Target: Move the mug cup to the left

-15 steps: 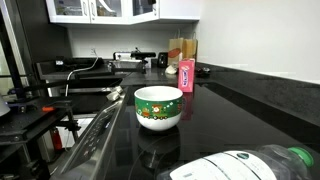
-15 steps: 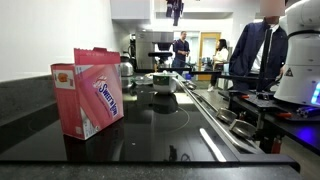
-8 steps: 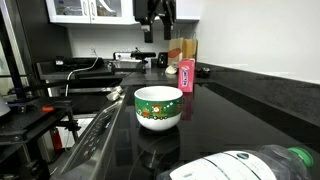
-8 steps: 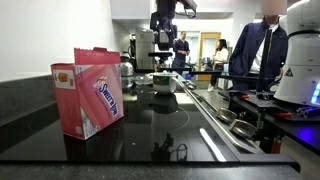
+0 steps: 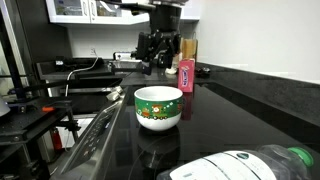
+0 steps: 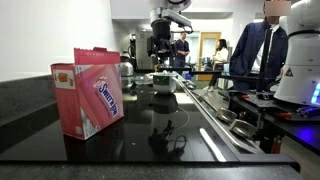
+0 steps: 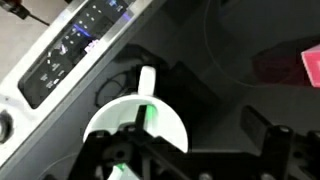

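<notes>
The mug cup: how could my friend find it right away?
Look at the long shiny black countertop. Near its middle sits the mug cup. It is wide and bowl-like, white with a green band and tiny red pattern, unlike the slim pink container behind it.

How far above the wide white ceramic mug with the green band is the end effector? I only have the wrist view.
Observer: In an exterior view the end effector hangs well above the white ceramic mug, clear air between them.
Operator: What is the pink blur at my frame's edge?
Observer: A slim pink cardboard box, upright on the black counter, beyond the mug in that view and apart from it.
Operator: Anything else nearby?
Observer: A white plastic container with a green cap lies in the foreground, away from the mug.
</notes>
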Robot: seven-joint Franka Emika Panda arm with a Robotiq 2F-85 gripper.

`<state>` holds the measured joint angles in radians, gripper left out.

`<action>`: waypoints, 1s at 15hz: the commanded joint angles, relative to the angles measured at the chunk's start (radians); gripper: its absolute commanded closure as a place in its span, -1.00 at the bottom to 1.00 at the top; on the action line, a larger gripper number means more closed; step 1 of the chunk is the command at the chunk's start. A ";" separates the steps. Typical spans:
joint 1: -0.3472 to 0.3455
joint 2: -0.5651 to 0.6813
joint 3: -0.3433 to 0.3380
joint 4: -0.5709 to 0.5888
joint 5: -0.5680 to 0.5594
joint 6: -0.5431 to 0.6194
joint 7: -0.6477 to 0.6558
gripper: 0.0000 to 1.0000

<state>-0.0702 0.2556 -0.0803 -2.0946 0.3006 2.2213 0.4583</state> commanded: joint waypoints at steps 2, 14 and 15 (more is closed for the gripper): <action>0.000 0.078 -0.022 0.061 -0.013 0.039 -0.008 -1.00; -0.034 0.228 -0.032 0.206 -0.008 0.016 -0.064 -0.29; -0.032 0.237 -0.032 0.215 -0.012 0.015 -0.066 -0.10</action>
<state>-0.1025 0.4667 -0.1122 -1.9231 0.2949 2.2722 0.4161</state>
